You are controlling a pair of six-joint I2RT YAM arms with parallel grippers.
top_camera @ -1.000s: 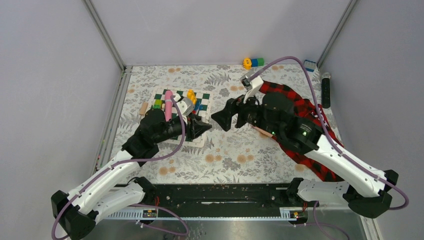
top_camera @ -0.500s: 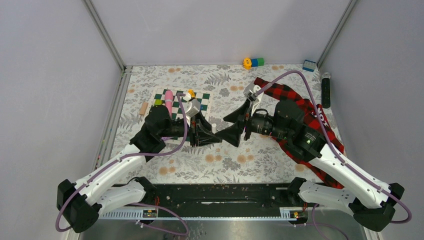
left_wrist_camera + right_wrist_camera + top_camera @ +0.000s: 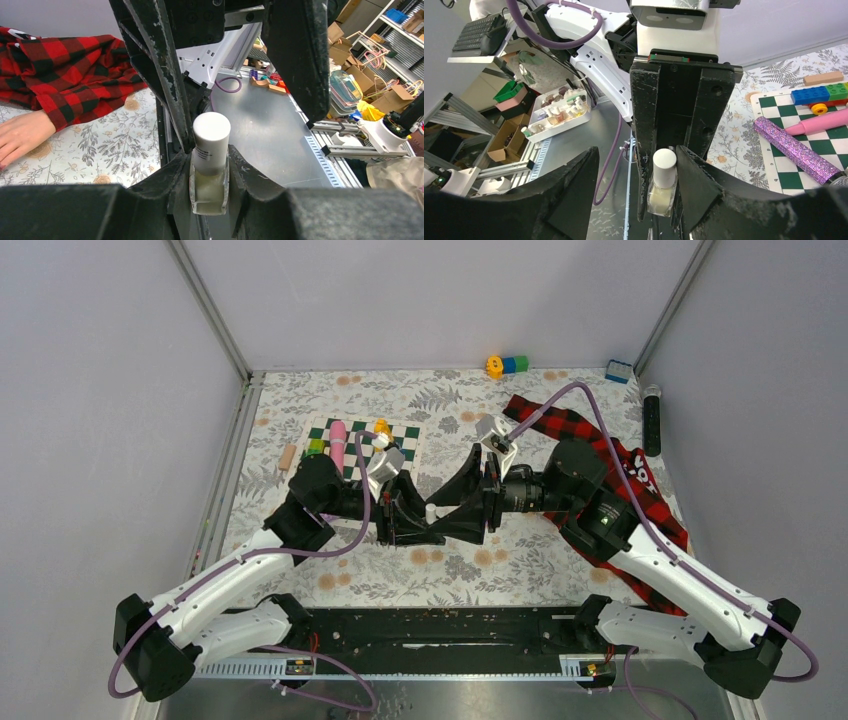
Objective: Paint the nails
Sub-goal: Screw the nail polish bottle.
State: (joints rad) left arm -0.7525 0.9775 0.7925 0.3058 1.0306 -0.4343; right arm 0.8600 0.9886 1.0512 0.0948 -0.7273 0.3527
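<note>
My left gripper is shut on a small glass nail polish bottle of pale liquid with a white cap. It holds the bottle above the table, cap pointing up. The right gripper is open, its jaws on either side of the cap, and the cap lies close to one finger. The pale dummy hand with its red-and-black plaid sleeve lies on the table. In the top view my right arm hides the hand. I cannot make out the nails.
A green-and-white checkered mat holds a pink bat, a purple glitter stick and toy blocks. A wooden peg lies left of it. Blocks and a black cylinder lie at the back right.
Both arms moved toward the table's front and now face each other. The left gripper carried the bottle toward the front. The right gripper opened and closed in on the cap.
</note>
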